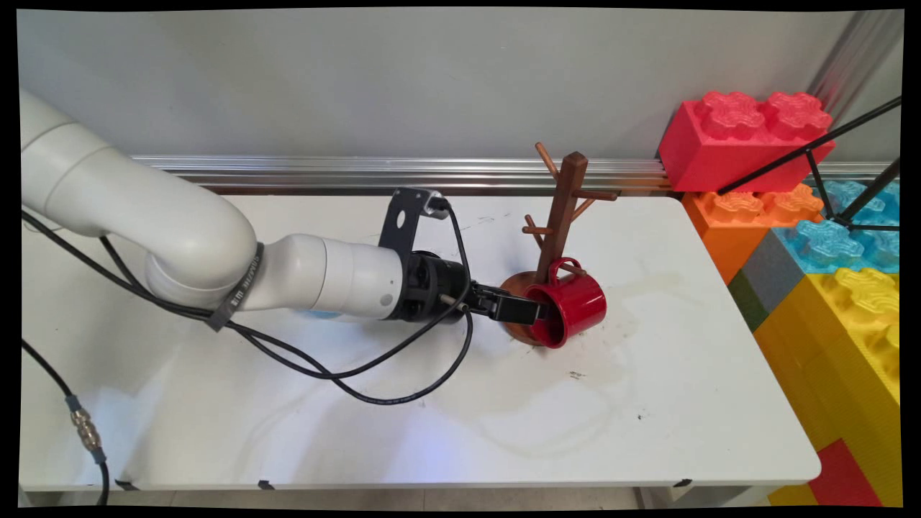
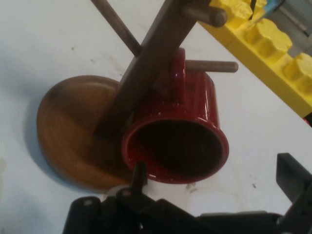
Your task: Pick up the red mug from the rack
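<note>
A red mug (image 1: 572, 302) hangs by its handle on a low peg of a brown wooden mug tree (image 1: 563, 208), tipped on its side over the tree's round base (image 1: 512, 285). Its mouth faces my gripper (image 1: 538, 312), which stands open level with the rim. In the hand view the mug (image 2: 195, 112) fills the middle with its dark opening toward me. One finger (image 2: 139, 171) is at the left part of the rim, and the other finger (image 2: 291, 173) stands well clear to the right of the mug. Nothing is held between them. The tree's post (image 2: 146, 68) slants up behind the mug.
Large toy bricks are stacked off the table's right end: red (image 1: 741, 140), orange (image 1: 748, 216), blue (image 1: 842, 241), yellow (image 1: 853, 331). Thin black rods (image 1: 813, 147) cross in front of them. A metal rail (image 1: 324, 173) runs along the wall. Black cables (image 1: 345, 374) sag onto the table under the arm.
</note>
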You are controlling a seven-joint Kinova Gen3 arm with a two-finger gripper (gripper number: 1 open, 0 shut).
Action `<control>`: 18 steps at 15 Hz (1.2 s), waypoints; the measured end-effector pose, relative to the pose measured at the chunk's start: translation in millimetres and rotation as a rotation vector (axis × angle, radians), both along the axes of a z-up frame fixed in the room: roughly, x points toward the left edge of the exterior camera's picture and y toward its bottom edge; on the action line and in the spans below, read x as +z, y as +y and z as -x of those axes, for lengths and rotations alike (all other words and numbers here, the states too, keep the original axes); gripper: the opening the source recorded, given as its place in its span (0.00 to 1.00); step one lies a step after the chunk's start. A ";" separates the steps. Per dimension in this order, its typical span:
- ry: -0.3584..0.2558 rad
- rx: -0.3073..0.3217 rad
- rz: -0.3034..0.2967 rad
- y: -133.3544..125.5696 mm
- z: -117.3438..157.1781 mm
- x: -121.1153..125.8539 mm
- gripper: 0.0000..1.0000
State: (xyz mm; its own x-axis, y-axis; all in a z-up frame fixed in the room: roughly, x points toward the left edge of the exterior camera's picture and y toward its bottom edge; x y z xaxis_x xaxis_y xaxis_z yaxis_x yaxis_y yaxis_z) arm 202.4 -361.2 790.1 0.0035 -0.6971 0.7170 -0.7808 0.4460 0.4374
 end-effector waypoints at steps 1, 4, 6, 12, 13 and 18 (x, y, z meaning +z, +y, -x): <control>0.004 0.003 0.000 -0.2 0.9 -1.4 1.00; 0.016 0.008 -0.002 -1.2 4.7 -6.2 1.00; 0.025 0.009 -0.004 -2.3 8.0 -9.8 1.00; 0.051 0.007 -0.011 -6.3 19.6 -21.1 1.00; 0.057 0.006 -0.012 -7.3 22.4 -23.7 1.00; 0.073 0.005 -0.013 -11.8 31.2 -32.1 1.00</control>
